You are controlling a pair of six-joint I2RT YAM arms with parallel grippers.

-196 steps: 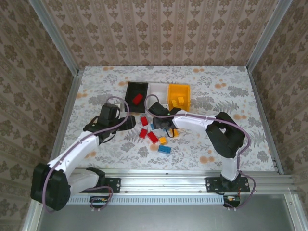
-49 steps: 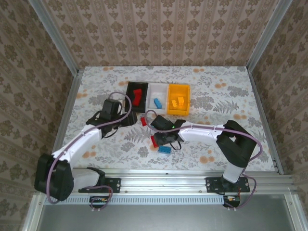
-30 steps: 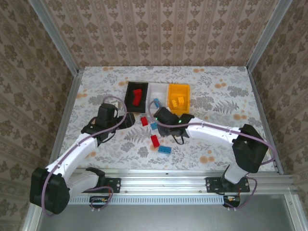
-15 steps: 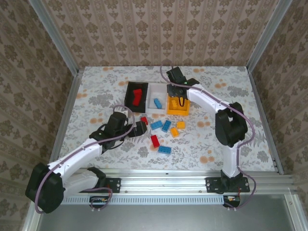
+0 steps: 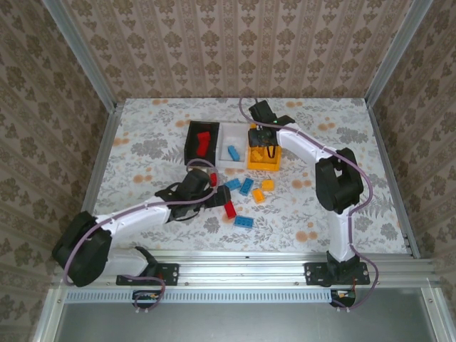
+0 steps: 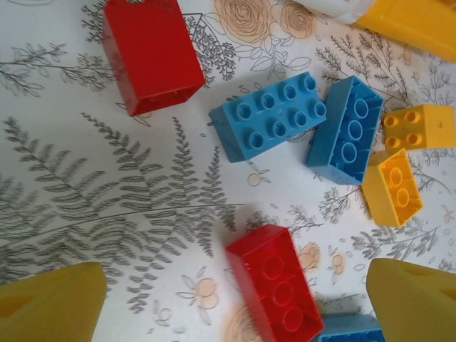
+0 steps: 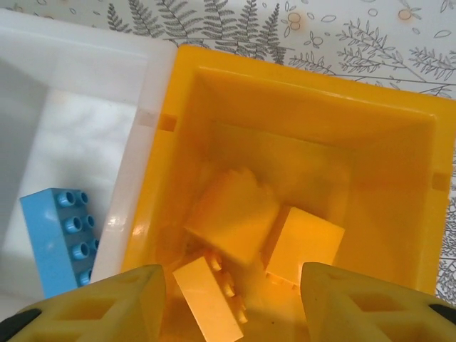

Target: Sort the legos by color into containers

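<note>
Top view: taken from high above and behind the arm bases (image 5: 340, 272), faced forward and down. The whole table (image 5: 356, 185) and the papered walls (image 5: 235, 43) are taken in from far off. Left wrist view: held close over the table and looked almost straight down on the loose bricks (image 6: 269, 115). The same cluster is seen small near the table's middle in the top view. Right wrist view: held close above the yellow bin (image 7: 306, 92) and looked down into it, with part of the white bin (image 7: 85, 92) at the left edge. Both bins are found side by side in the top view, beyond the cluster.
</note>
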